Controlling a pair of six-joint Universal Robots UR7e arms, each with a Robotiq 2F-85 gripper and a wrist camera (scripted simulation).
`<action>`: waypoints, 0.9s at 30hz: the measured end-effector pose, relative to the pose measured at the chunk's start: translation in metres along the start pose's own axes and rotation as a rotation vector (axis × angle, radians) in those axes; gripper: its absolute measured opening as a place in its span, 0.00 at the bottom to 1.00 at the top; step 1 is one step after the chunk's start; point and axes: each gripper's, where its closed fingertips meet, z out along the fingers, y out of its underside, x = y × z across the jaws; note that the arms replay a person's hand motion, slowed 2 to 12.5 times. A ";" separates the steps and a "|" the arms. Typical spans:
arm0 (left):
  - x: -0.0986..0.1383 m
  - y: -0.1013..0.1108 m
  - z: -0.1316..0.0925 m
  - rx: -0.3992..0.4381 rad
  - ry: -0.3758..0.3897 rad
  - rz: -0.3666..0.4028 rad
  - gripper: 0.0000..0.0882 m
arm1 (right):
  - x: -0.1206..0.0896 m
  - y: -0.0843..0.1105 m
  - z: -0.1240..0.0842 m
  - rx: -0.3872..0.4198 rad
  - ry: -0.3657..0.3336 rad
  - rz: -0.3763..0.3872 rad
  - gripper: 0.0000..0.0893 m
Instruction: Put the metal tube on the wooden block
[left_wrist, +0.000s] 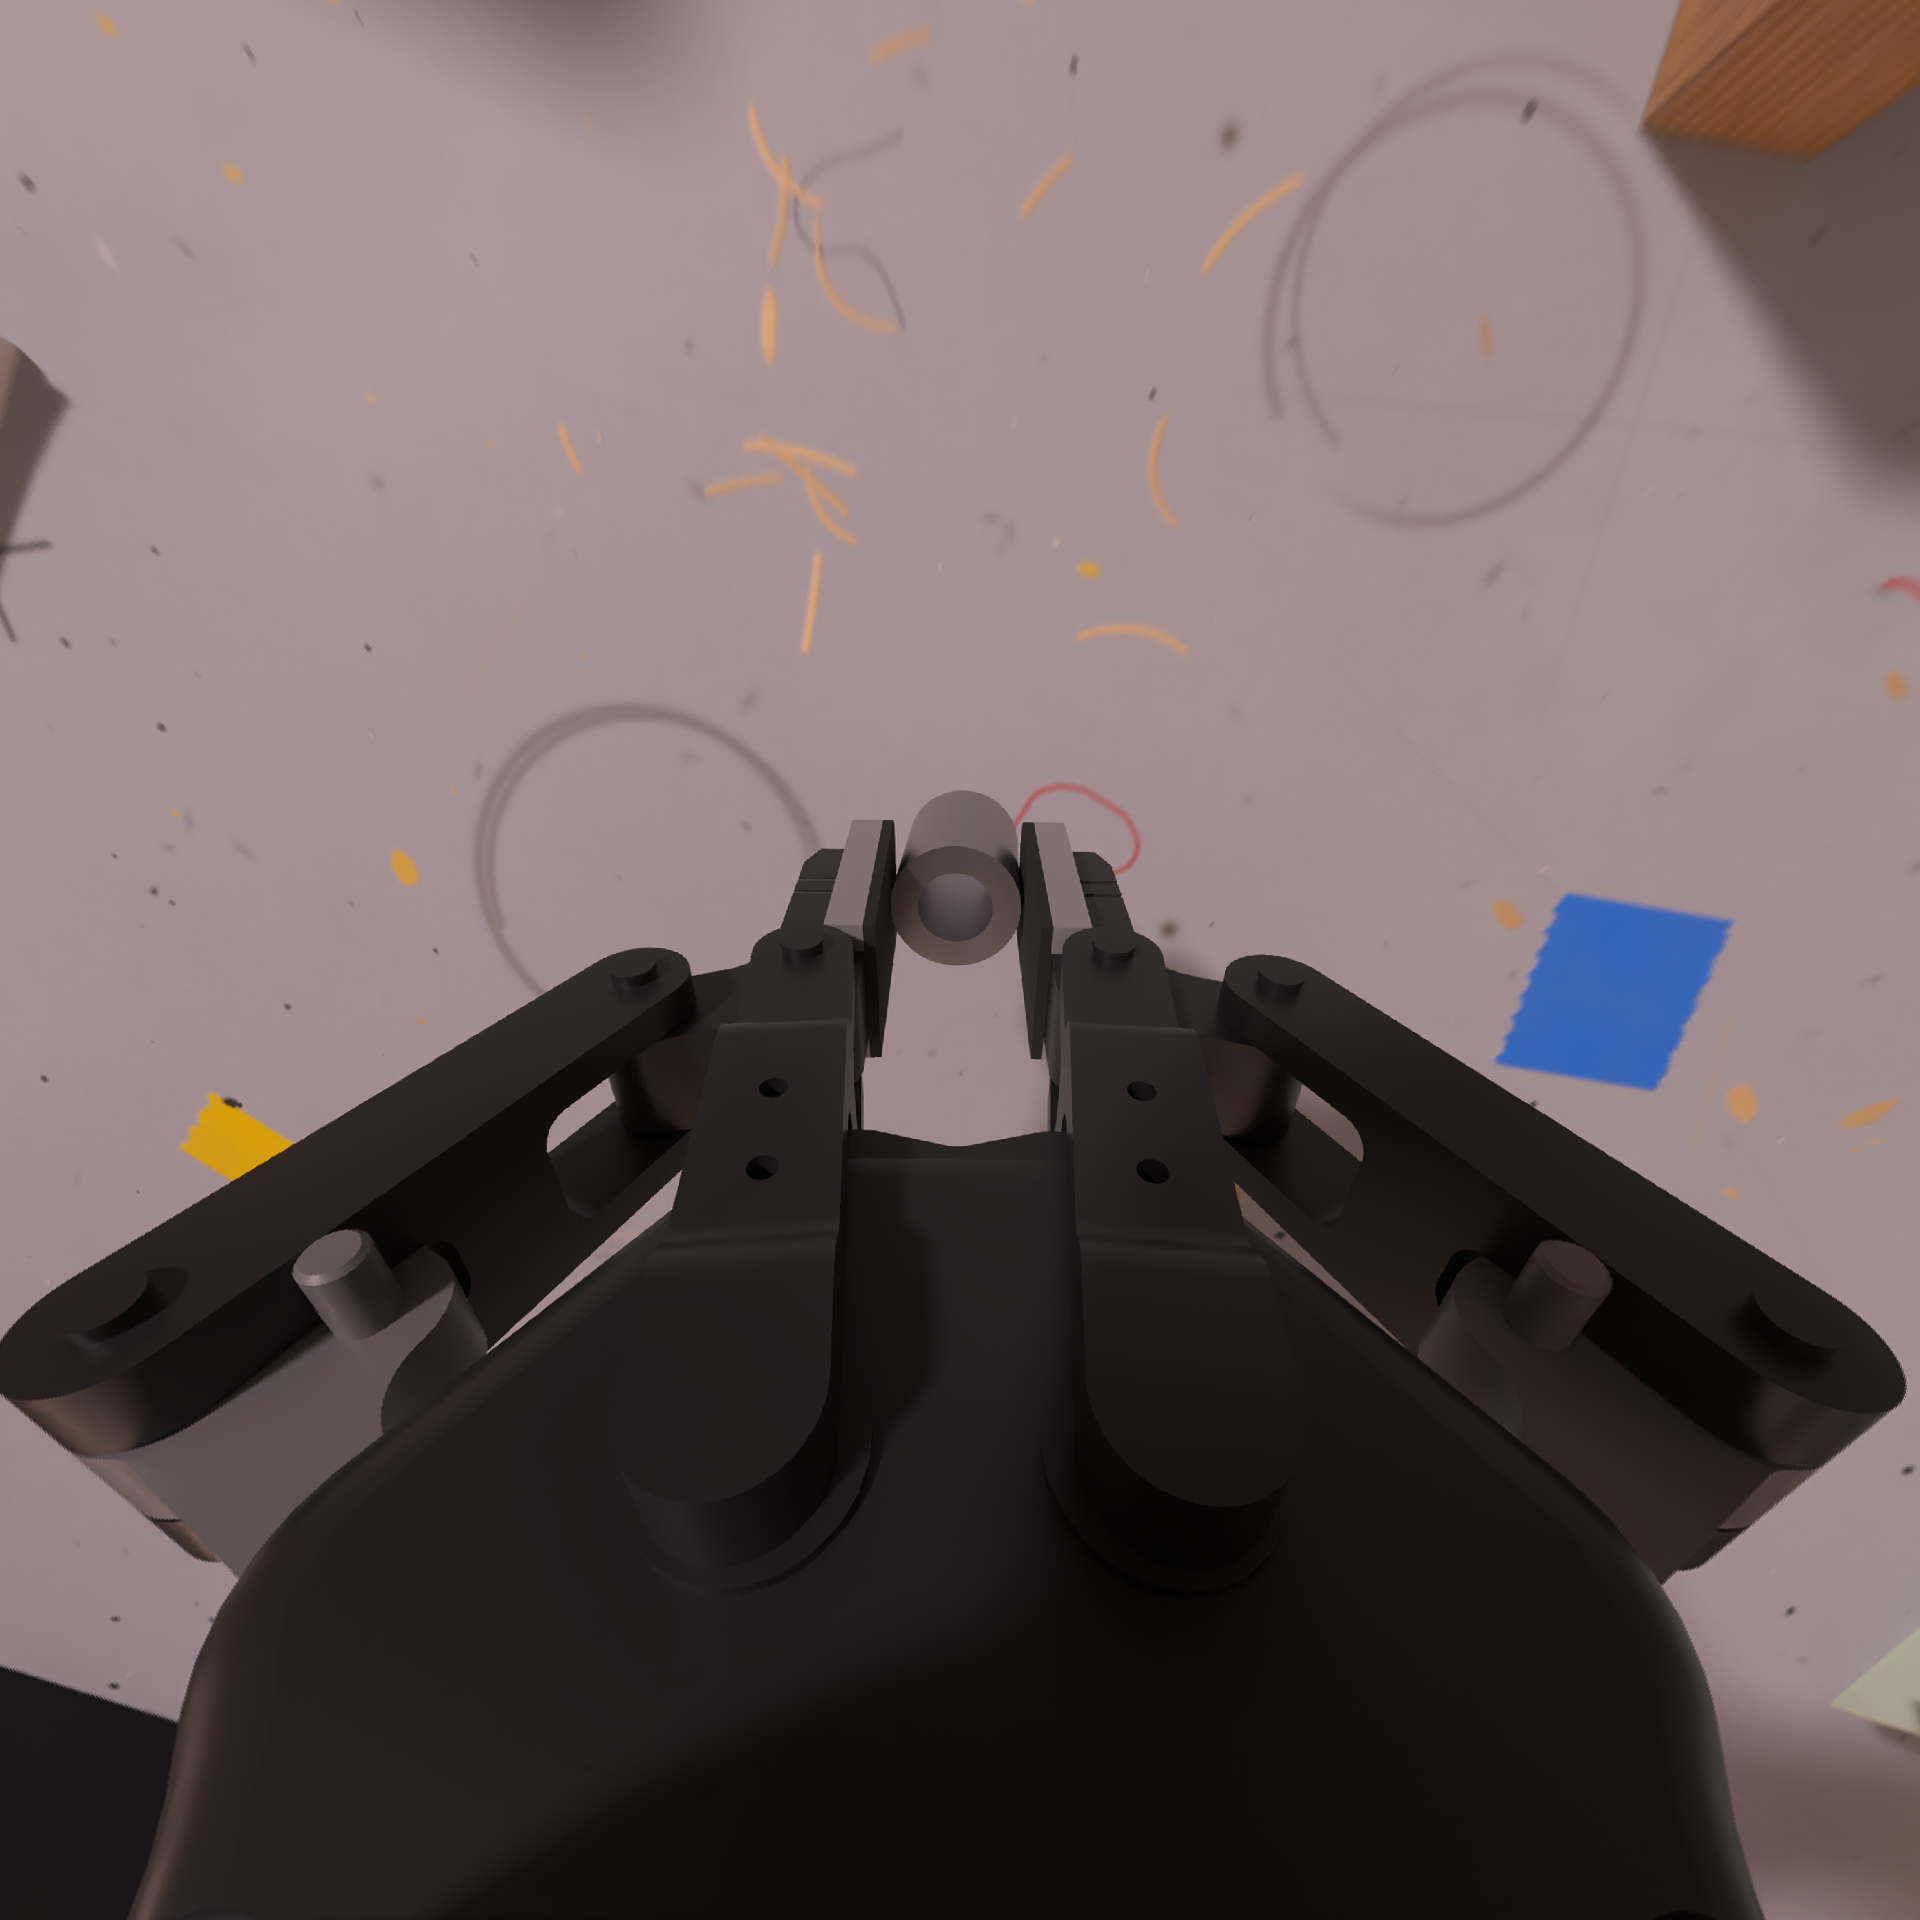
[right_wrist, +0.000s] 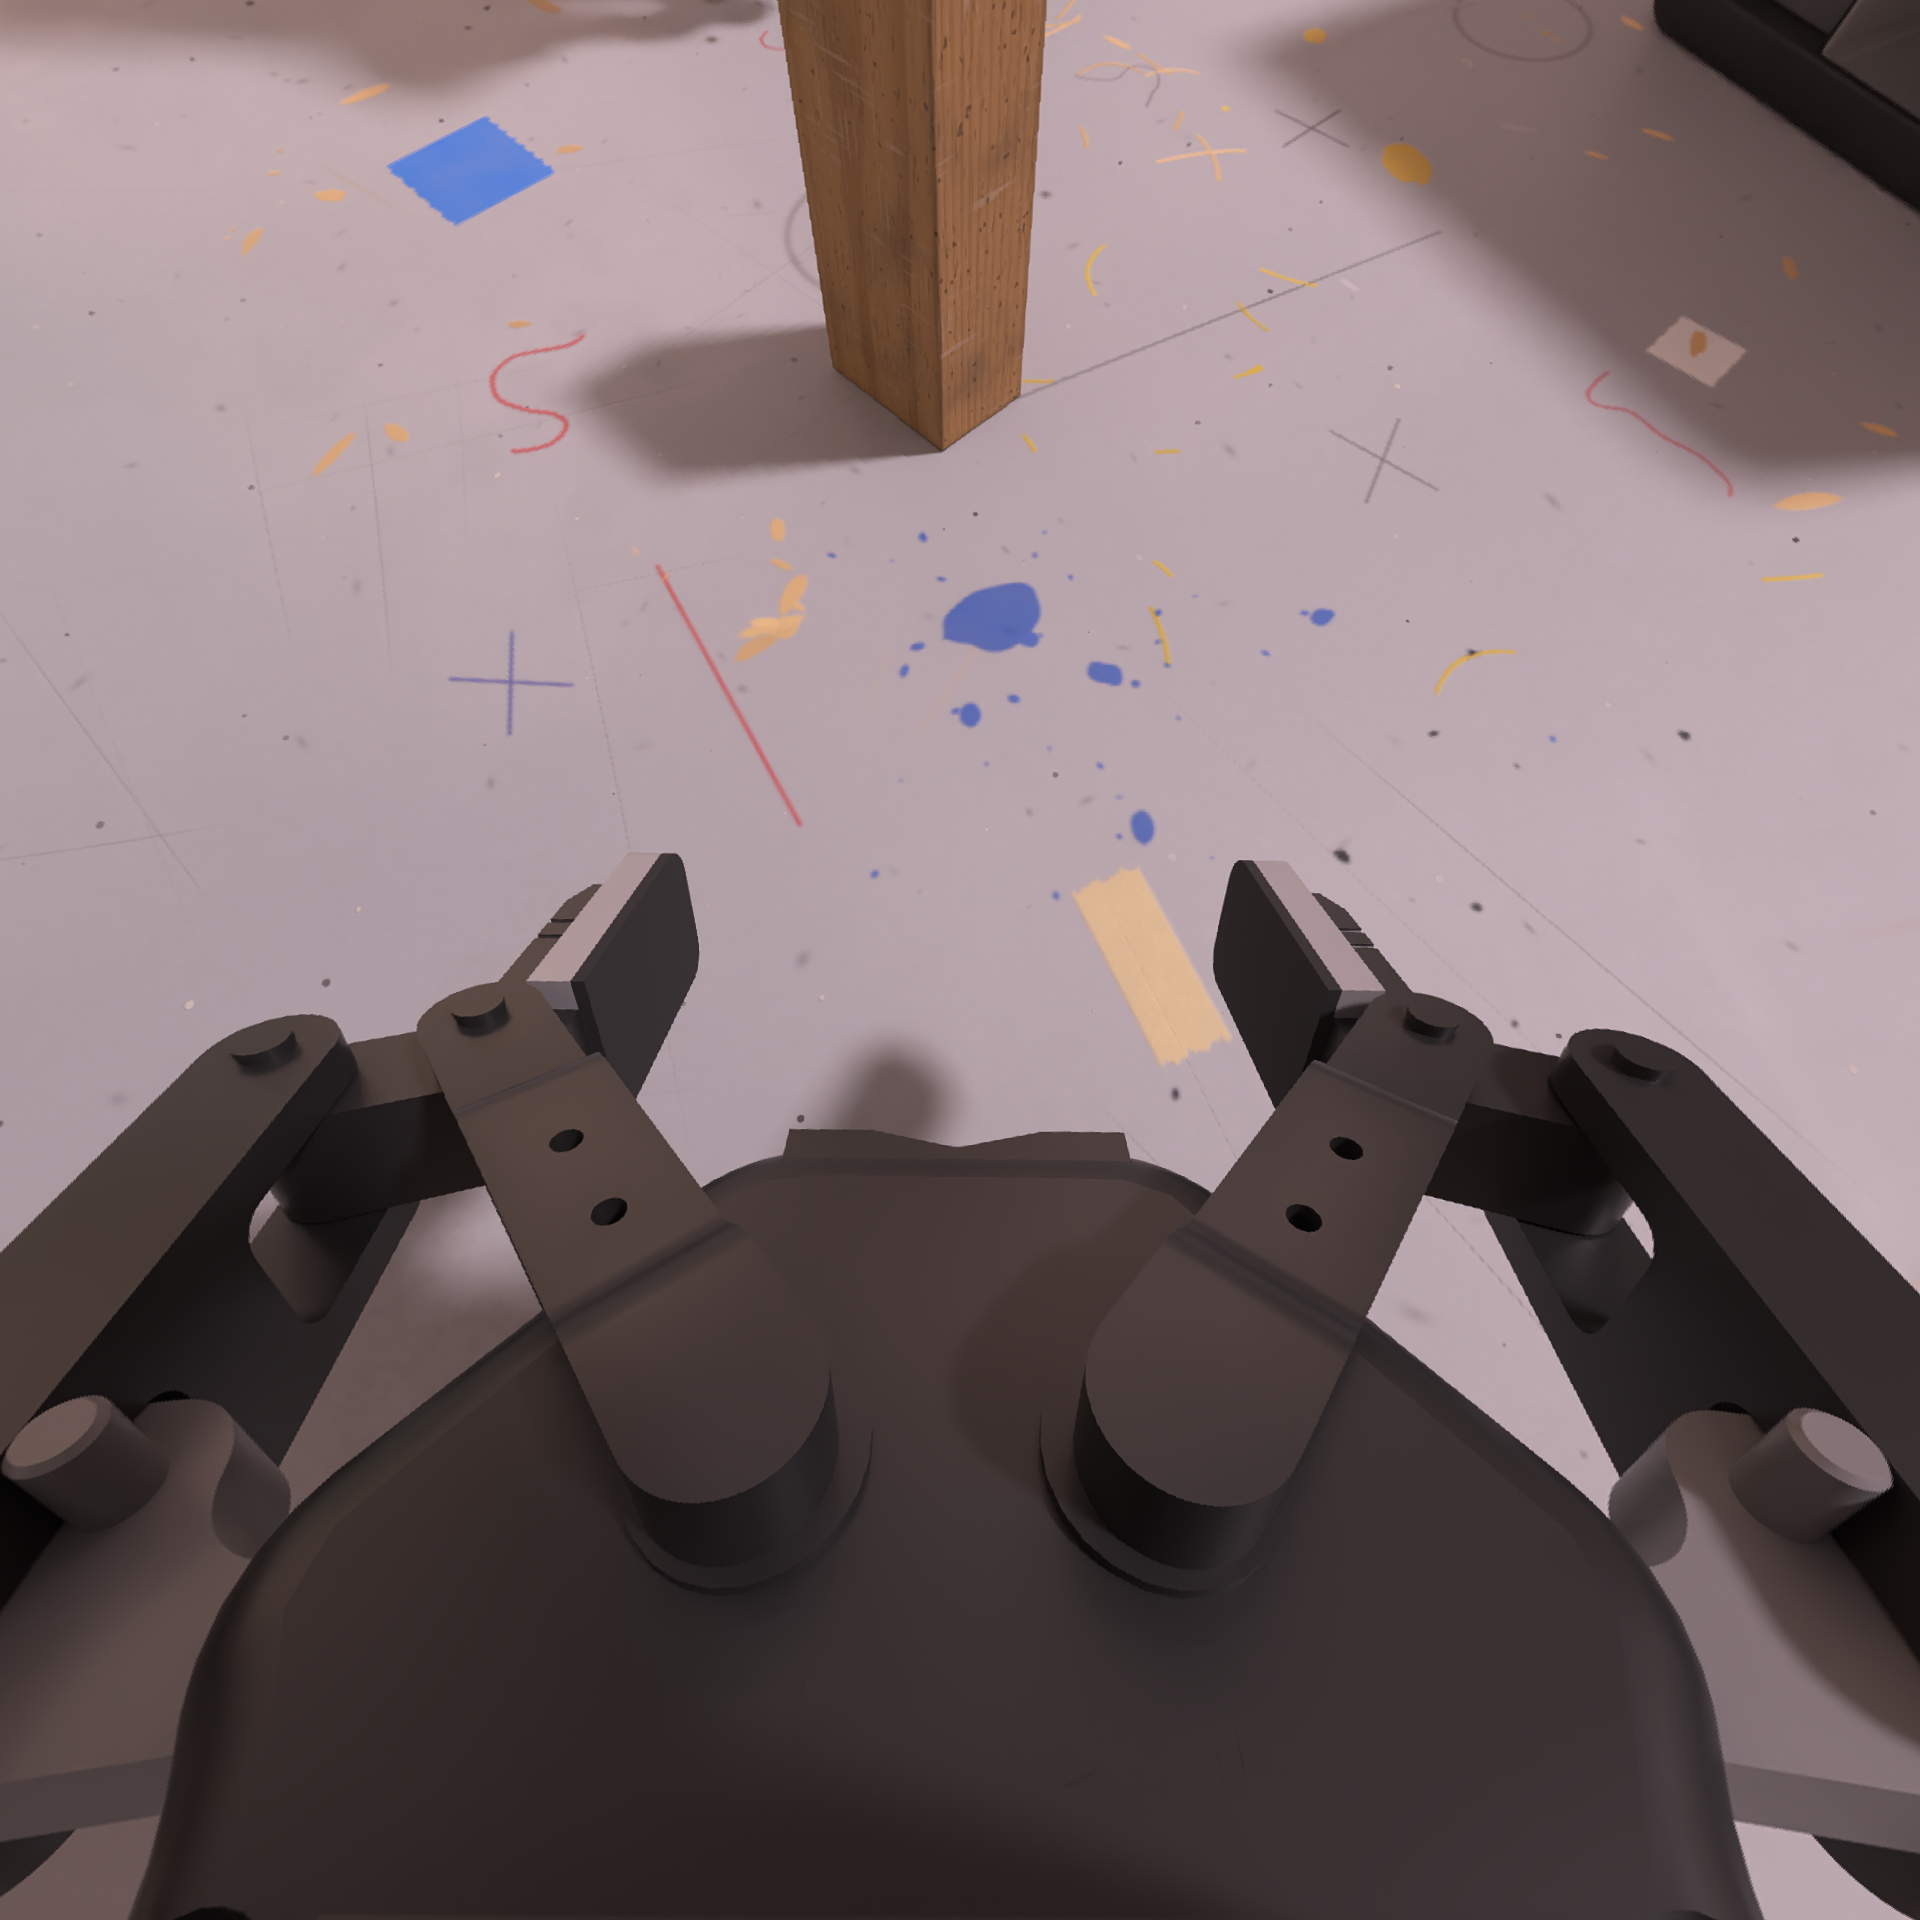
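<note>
- With the jaws drawn in tight, my left gripper (left_wrist: 957, 883) pinches the metal tube (left_wrist: 957, 902) across its round sides, near the fingertips, its open end facing my camera.
- I judge it stiff, smooth and slippery; that curved wall could roll or slide, so a grip at mid-length feels safest.
- It hangs above the speckled table (left_wrist: 416, 416), blue tape patch (left_wrist: 1616, 992) off to one side.
- The wooden block (left_wrist: 1797, 73) sits well apart at the view's upper corner.
- My right gripper (right_wrist: 956, 945) hangs spread wide, holding nothing, facing the block (right_wrist: 920, 208), which stands upright.
</note>
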 end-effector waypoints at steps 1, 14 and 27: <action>0.002 -0.005 -0.004 0.018 -0.002 -0.006 0.24 | 0.000 0.000 0.000 0.001 0.000 -0.001 0.96; 0.044 -0.070 -0.046 0.152 0.022 -0.004 0.24 | -0.005 0.000 -0.002 0.012 -0.008 -0.011 0.96; 0.095 -0.122 -0.066 0.137 0.024 0.058 0.24 | -0.010 0.000 -0.003 0.020 -0.014 -0.017 0.96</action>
